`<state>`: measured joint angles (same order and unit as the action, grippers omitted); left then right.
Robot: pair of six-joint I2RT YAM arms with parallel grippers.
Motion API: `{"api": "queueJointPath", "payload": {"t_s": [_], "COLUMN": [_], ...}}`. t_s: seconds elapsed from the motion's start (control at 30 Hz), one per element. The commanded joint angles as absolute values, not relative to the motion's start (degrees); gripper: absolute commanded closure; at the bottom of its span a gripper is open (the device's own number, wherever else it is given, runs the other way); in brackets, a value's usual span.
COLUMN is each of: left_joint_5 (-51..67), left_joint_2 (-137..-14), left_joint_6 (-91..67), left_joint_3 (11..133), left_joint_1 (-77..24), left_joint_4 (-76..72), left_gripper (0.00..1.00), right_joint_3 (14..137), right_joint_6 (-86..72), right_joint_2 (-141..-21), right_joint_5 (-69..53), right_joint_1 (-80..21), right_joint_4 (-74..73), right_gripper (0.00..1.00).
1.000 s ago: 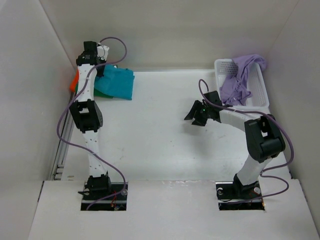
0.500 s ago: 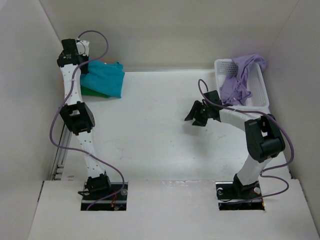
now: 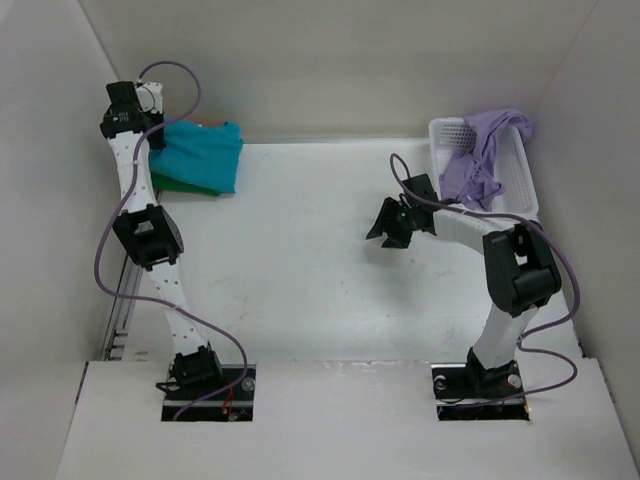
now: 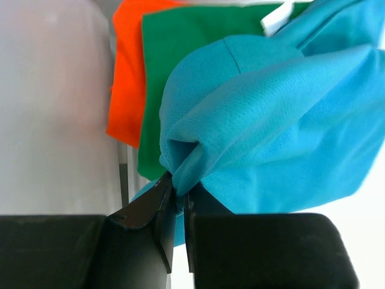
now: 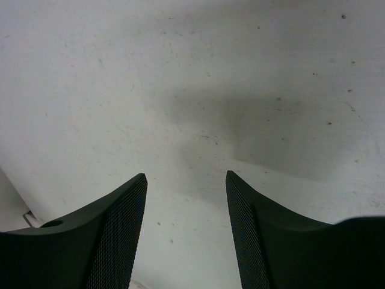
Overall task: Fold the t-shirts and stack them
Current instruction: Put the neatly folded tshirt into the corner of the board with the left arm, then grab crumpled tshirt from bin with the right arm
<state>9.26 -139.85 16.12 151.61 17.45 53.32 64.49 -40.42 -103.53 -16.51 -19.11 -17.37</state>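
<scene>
Left fingers (image 4: 153, 211) clamp teal shirt (image 4: 271, 120) corner; cloth bunches just ahead, over green shirt (image 4: 180, 54) and orange shirt (image 4: 126, 78) beyond. Right fingers (image 5: 114, 241) spread wide, holding nothing, over worktop (image 5: 240, 90). Lavender shirt (image 3: 480, 160) hangs unfolded in basket (image 3: 447, 130), well apart from them. Judged: two stacked, third landing, one left.

Far left, shirt pile (image 3: 208, 160); far right, basket (image 3: 450, 130) holding shirt (image 3: 478, 160).

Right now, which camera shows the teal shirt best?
Left wrist: the teal shirt fills it, a fold pinched in the left gripper, with the green shirt and orange shirt beyond. Top external shows it small, partly behind the left arm. Right wrist shows none of it, just table.
</scene>
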Motion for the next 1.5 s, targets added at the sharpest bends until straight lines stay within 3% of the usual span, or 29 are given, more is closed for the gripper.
{"api": "queueJointPath", "payload": {"t_s": [0.0,0.2,0.47,0.6,0.8,0.97,1.23,1.47], "left_joint_5": [8.09,4.31,-3.33,-7.11,-5.19,4.19,24.24,24.61], "left_joint_2": [-142.64,-145.72,-145.02,-141.52,-130.89,-120.69,-117.16,-120.06], "left_joint_6": [17.22,18.90,19.59,22.49,22.06,18.47,15.82,15.56], "left_joint_3": [154.33,154.95,154.95,153.55,143.81,130.63,119.89,117.60], "left_joint_1": [19.38,19.82,20.44,20.26,17.10,13.41,5.77,2.86], "left_joint_4": [51.86,48.52,44.04,42.37,42.45,44.20,54.13,56.16], "left_gripper": [0.96,0.87,0.56,0.46,0.38,0.32,0.31,0.32], "right_joint_3": [68.29,70.48,75.57,83.30,102.27,113.36,123.14,120.59], "right_joint_6": [-38.76,-38.06,-35.69,-32.62,-24.45,-22.85,-26.71,-30.32], "right_joint_2": [-104.50,-105.47,-104.33,-103.10,-105.81,-112.13,-127.08,-132.27], "right_joint_5": [-16.61,-16.61,-15.03,-12.31,1.82,10.01,-0.34,-2.46], "right_joint_1": [-19.64,-20.17,-21.31,-20.96,-12.10,-1.82,5.32,5.58], "right_joint_4": [-18.89,-21.00,-24.34,-29.60,-43.93,-47.29,-47.90,-46.76], "right_gripper": [0.40,0.40,0.40,0.39,0.33,0.30,0.23,0.20]}}
